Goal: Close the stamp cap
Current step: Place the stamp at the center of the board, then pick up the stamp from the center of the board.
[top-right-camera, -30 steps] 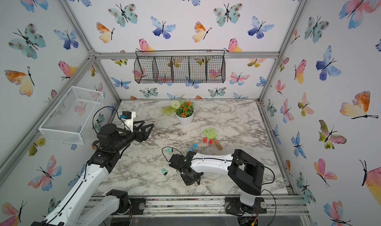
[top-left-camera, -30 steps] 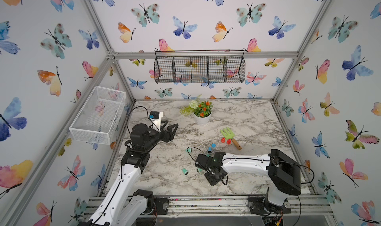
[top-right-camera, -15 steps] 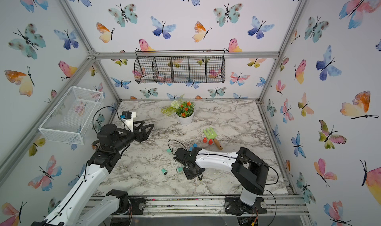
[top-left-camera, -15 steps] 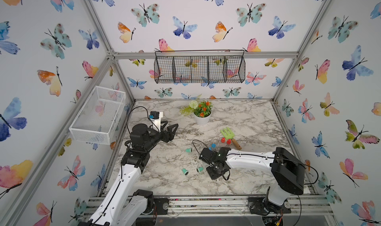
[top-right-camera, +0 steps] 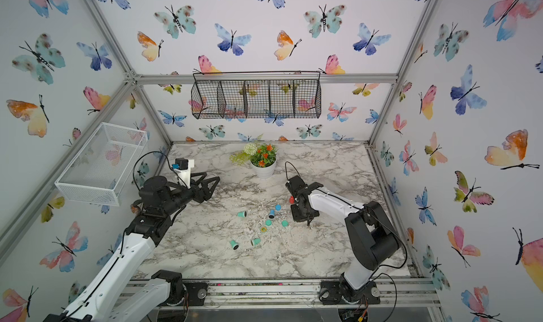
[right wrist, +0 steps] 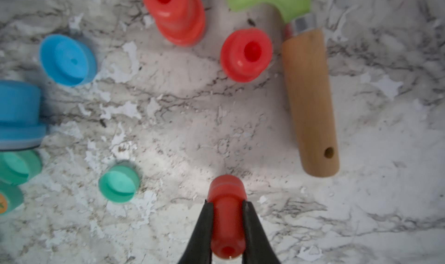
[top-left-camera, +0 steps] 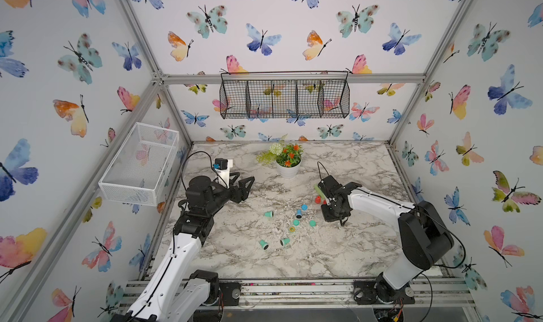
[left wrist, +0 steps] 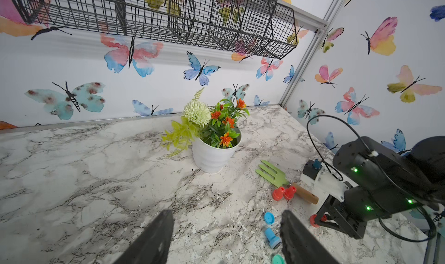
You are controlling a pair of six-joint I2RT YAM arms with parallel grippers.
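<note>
Nearest the front edge of the marble surface [top-left-camera: 229, 261], a teal stamp [top-left-camera: 263, 244] and a second teal stamp [top-left-camera: 285, 241] lie tipped over, near each other. Just behind them sits a round piece with an orange sticker [top-left-camera: 291, 229], then a teal cap [top-left-camera: 296, 222] and another teal cap [top-left-camera: 312, 223], apart. A little farther back a blue stamp [top-left-camera: 299, 214] has a loose blue cap [top-left-camera: 304, 207] just beside it, and a third teal stamp [top-left-camera: 269, 214] lies off to the left.

Beside these caps the right jaws point down, clamped on the narrow stem of a red stamp [right wrist: 227, 224]. It hangs low over the surface; whether it touches, or has its cap on, I cannot tell. Just beyond, two upright red stamps [left wrist: 284, 193] stand against the wooden handle of a green hand fork [left wrist: 274, 176].

Farther back on the left, the left jaws stand wide apart above the surface, holding nothing. Beyond is a white flower pot [top-left-camera: 288, 170], with a black wire basket [top-left-camera: 284, 98] on the rear wall and a white mesh basket [top-left-camera: 141, 165] on the left wall.
</note>
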